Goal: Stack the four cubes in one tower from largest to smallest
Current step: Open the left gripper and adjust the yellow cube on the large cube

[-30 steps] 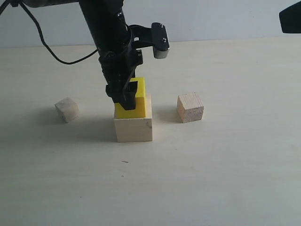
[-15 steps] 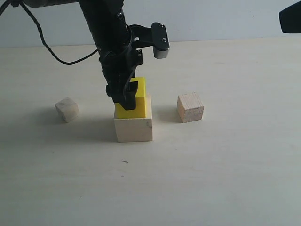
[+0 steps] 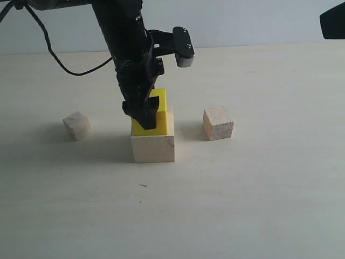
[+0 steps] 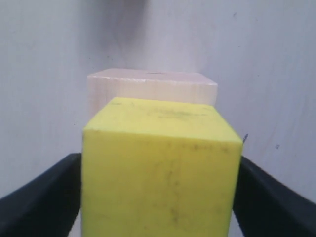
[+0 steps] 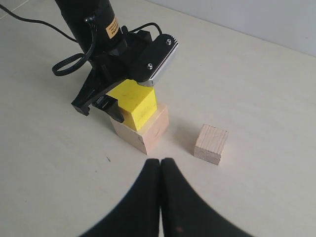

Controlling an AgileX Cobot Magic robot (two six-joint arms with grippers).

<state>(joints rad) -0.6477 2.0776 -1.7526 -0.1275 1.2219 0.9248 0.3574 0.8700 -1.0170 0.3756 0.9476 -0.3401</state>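
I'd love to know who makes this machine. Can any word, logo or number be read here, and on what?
On the black left arm, a yellowish sticker: dark print, too small and blurred to read.
The yellow cube, big wood cube, smaller wood cube and tiny wood cube: no writing visible.

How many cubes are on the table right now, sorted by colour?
Pale wood: 3, the big cube, smaller cube and tiny cube
Yellow: 1, the yellow cube
Total: 4
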